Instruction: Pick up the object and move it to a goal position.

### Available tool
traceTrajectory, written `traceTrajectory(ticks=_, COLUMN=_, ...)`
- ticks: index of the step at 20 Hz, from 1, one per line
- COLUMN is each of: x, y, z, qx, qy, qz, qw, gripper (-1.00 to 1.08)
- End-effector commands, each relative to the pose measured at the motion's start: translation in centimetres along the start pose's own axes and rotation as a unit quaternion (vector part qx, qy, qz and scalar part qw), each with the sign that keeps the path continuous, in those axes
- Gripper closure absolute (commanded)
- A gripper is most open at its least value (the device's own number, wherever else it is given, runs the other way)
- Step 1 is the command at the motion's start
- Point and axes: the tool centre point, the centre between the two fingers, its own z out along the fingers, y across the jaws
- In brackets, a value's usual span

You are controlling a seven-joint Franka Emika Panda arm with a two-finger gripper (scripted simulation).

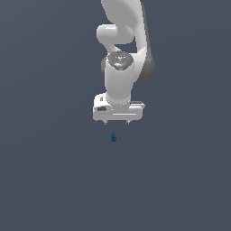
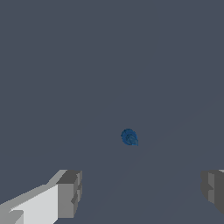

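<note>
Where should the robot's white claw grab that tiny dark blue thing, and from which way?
Probably straight down from above. The tiny dark blue piece lies alone on the grey floor, and the white gripper hangs over it with its grey fingers spread wide apart. Its rounded, thicker end looks like the best part to pinch. It is too small to make out finer shape.

No readable text, label or number appears anywhere.
</note>
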Motion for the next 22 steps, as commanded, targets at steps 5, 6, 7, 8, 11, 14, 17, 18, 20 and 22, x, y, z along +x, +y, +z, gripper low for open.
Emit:
traceTrajectory(ticks=5, x=-0.4, y=0.0, z=0.0, qx=-0.003, qy=-0.005, qz=0.0, qw=1.0, gripper=-0.92)
traceTrajectory(ticks=6, x=-0.6, y=0.0, z=0.1, qx=-0.005, qy=-0.008, qz=0.001, qw=1.0, gripper=-0.92)
traceTrajectory(ticks=7, x=-0.8, y=0.1, z=0.1, qx=-0.007, qy=-0.01, qz=0.001, qw=0.9999, gripper=-0.92)
traceTrajectory(ticks=8, x=-0.9, y=0.1, z=0.1, qx=-0.008, qy=-0.012, qz=0.001, qw=0.9999, gripper=-0.92)
traceTrajectory(ticks=11, x=-1.1, y=0.1, z=0.1, qx=-0.01, qy=-0.015, qz=0.001, qw=0.9998, gripper=-0.92)
traceTrajectory(ticks=14, x=-1.0, y=0.1, z=0.1, qx=-0.009, qy=-0.014, qz=0.001, qw=0.9999, gripper=-0.92)
traceTrajectory(ticks=17, x=-1.0, y=0.1, z=0.2, qx=-0.009, qy=-0.014, qz=-0.001, qw=0.9999, gripper=-0.92)
traceTrajectory(ticks=18, x=-1.0, y=0.1, z=0.4, qx=-0.009, qy=-0.014, qz=-0.003, qw=0.9999, gripper=-0.92)
traceTrajectory(ticks=20, x=-1.0, y=0.2, z=0.7, qx=-0.008, qy=-0.013, qz=-0.009, qw=0.9998, gripper=-0.92)
traceTrajectory(ticks=22, x=-0.9, y=0.3, z=1.1, qx=-0.007, qy=-0.013, qz=-0.017, qw=0.9998, gripper=-0.92)
